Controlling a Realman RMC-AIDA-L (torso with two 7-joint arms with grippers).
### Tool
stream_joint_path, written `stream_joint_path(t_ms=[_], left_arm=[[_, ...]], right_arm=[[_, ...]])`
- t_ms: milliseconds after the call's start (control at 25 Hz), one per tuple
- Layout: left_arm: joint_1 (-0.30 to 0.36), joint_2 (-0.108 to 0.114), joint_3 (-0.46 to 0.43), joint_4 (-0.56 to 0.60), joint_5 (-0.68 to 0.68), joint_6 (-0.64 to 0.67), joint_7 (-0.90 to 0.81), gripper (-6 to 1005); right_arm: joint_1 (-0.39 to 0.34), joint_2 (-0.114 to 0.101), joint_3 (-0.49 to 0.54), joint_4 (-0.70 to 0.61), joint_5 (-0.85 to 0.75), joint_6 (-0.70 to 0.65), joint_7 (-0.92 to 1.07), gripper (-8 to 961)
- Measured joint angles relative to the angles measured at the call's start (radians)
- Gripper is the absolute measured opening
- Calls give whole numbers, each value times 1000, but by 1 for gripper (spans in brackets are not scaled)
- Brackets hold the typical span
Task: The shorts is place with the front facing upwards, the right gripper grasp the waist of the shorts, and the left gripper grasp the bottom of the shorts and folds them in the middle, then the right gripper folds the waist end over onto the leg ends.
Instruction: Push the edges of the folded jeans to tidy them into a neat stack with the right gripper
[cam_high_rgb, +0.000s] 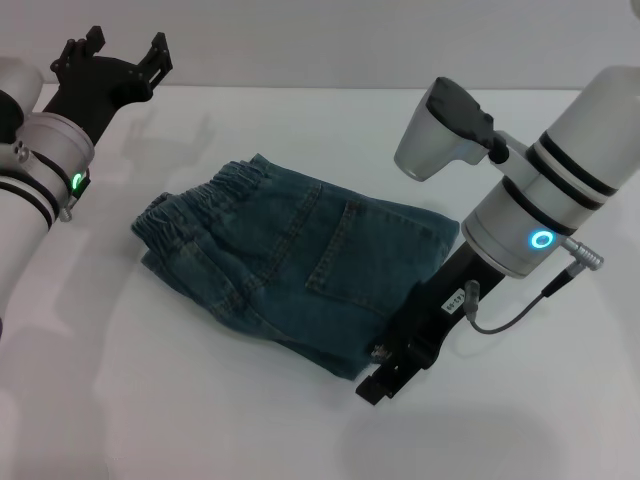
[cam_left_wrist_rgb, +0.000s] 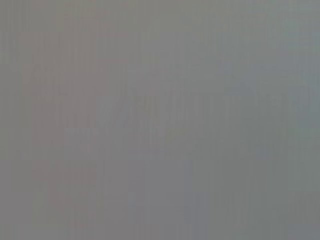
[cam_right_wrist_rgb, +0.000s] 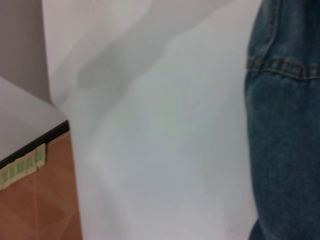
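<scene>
The blue-green denim shorts (cam_high_rgb: 300, 260) lie folded lengthwise on the white table (cam_high_rgb: 200, 400), a stitched pocket facing up. The ruffled waist (cam_high_rgb: 190, 225) is the left end, and the leg ends (cam_high_rgb: 430, 240) point right. My right gripper (cam_high_rgb: 385, 380) is low at the near corner of the leg ends, against the denim edge. My left gripper (cam_high_rgb: 120, 55) hangs raised at the far left, open and empty, clear of the shorts. The right wrist view shows a strip of the shorts (cam_right_wrist_rgb: 285, 125) with a stitched seam. The left wrist view is plain grey.
The right wrist view shows the table's edge (cam_right_wrist_rgb: 50, 132), with a brown wooden surface (cam_right_wrist_rgb: 45, 200) and a green label (cam_right_wrist_rgb: 22, 167) beyond it.
</scene>
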Motion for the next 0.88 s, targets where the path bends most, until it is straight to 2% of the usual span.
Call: stream_joint_path(t_ms=[640, 880], left_arm=[[-2, 2, 0, -6, -2, 0, 0, 827], [-4, 5, 0, -5, -2, 0, 0, 827]], right_arm=[[-57, -44, 11, -66, -13, 141, 56, 654], [-99, -53, 82, -150, -71, 143, 87, 655]])
